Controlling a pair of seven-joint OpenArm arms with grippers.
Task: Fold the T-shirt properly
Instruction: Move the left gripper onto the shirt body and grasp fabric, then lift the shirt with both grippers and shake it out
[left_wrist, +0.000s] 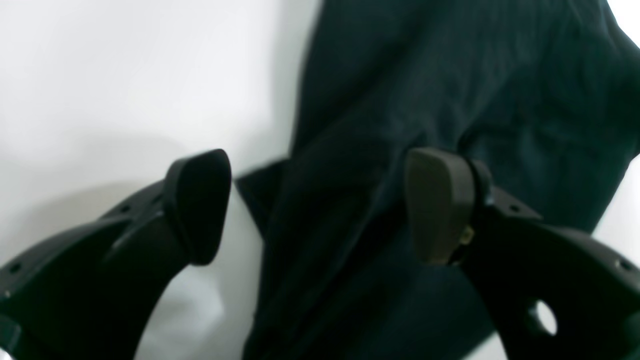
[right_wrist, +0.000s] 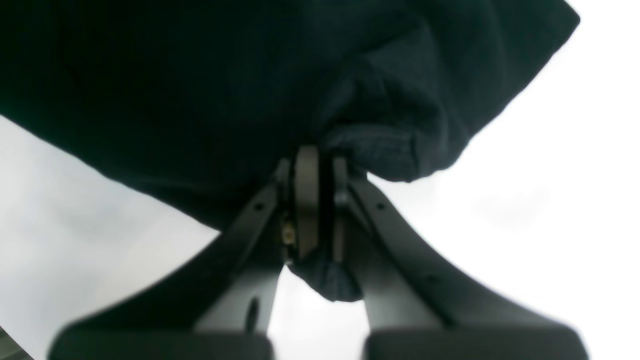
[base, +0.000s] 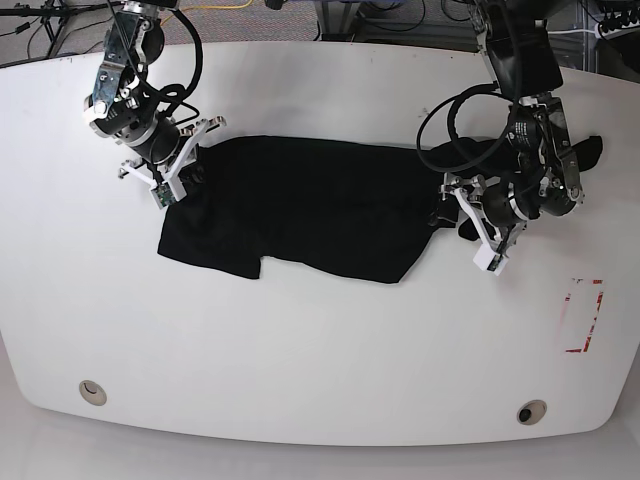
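Note:
The black T-shirt (base: 300, 205) lies spread and wrinkled across the middle of the white table (base: 320, 380). My right gripper (base: 186, 172), on the left of the base view, is shut on the cloth at the shirt's left end. In the right wrist view a fold of T-shirt (right_wrist: 200, 75) is pinched between the jaws of that right gripper (right_wrist: 320, 200), and a tuft hangs below them. My left gripper (base: 447, 208) stands open at the shirt's right edge. In the left wrist view the left gripper (left_wrist: 320, 205) straddles the T-shirt (left_wrist: 425, 75) with its jaws wide apart.
A red-marked rectangle (base: 583, 315) lies on the table near its right edge. Two round holes (base: 92, 392) (base: 531, 411) sit by the front rim. Cables run along the floor behind the table's back edge.

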